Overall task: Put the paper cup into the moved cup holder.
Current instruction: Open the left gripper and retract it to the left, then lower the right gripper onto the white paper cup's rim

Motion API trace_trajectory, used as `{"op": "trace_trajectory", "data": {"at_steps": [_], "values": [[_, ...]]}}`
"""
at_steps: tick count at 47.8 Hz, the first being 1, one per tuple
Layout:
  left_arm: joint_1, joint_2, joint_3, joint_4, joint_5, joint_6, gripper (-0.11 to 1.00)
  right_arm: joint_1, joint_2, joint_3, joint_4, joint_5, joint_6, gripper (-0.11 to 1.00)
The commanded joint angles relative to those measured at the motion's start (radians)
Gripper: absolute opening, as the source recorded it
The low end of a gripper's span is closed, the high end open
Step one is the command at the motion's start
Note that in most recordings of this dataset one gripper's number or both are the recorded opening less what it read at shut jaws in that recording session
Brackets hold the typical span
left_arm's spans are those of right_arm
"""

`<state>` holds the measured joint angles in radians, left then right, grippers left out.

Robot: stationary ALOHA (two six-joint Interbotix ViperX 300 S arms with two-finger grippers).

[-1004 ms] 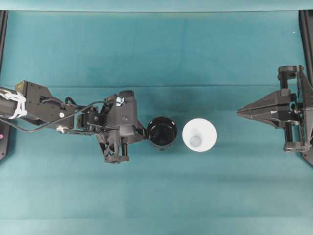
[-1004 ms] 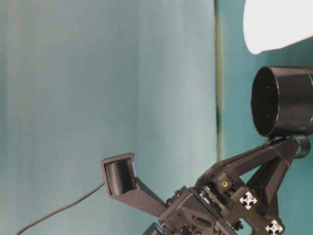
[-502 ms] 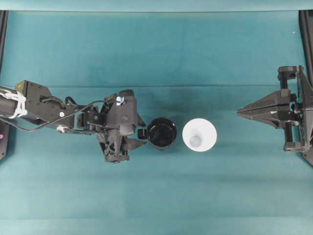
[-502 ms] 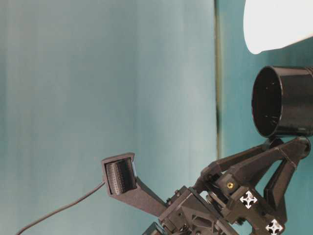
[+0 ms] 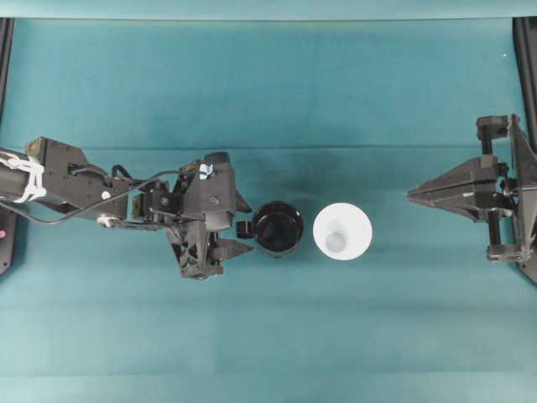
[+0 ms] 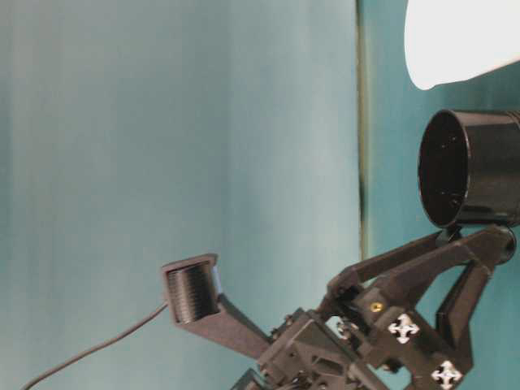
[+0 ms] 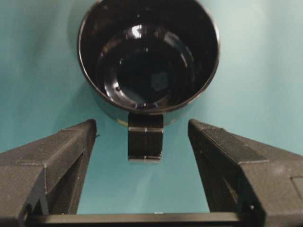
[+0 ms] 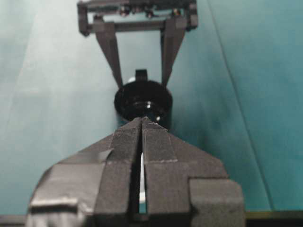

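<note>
Left wrist view, nearest first: the two black fingers of the left gripper stand wide apart, released, nothing between the pads. The small black side handle of the cup holder sits in the gap between them, touching neither finger. Beyond it the cup holder stands upright on the teal table cover, glossy dark interior, nothing inside.

Overhead view: left gripper is just beside the cup holder on its left, jaws spread to either side of the handle, which points toward the arm. The paper cup stands upright just right of the cup holder, rim up, with a narrow gap between the two; it's not in the holder. Both are near the table's middle. The right gripper is well apart at the far right edge, fingers pressed together to a point aimed at the cups, clenched on nothing.

Right wrist view: the closed fingers fill the foreground, meeting along a seam. Past their tip is the cup holder; the paper cup is mostly hidden behind the fingers. Farther back are the open left gripper's fingers, framing the handle.

Table-level view is rotated: cup holder with the white paper cup beside it, left gripper's fingers splayed by the holder's handle side.
</note>
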<state>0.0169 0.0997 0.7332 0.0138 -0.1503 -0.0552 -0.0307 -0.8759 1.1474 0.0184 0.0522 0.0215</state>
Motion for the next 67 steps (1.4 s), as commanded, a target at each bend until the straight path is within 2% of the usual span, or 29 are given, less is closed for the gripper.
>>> {"op": "trace_trajectory", "data": {"at_steps": [1,17,34,56,67], "values": [[-0.003,-0.031,0.002,0.002,-0.005,0.0,0.78,-0.002,0.005,-0.021,0.005,0.003,0.009,0.03],[-0.006,-0.152,0.084,0.002,0.017,-0.002,0.78,-0.002,0.003,-0.021,0.005,0.005,0.009,0.03],[-0.011,-0.33,0.164,0.002,0.109,-0.002,0.78,-0.002,0.005,-0.021,0.005,0.011,0.009,0.03],[-0.012,-0.469,0.245,0.0,0.141,-0.006,0.78,-0.008,0.028,-0.044,0.006,0.13,0.011,0.03],[-0.011,-0.483,0.249,0.002,0.143,-0.005,0.78,-0.032,0.126,-0.112,0.012,0.201,0.103,0.06]]}}
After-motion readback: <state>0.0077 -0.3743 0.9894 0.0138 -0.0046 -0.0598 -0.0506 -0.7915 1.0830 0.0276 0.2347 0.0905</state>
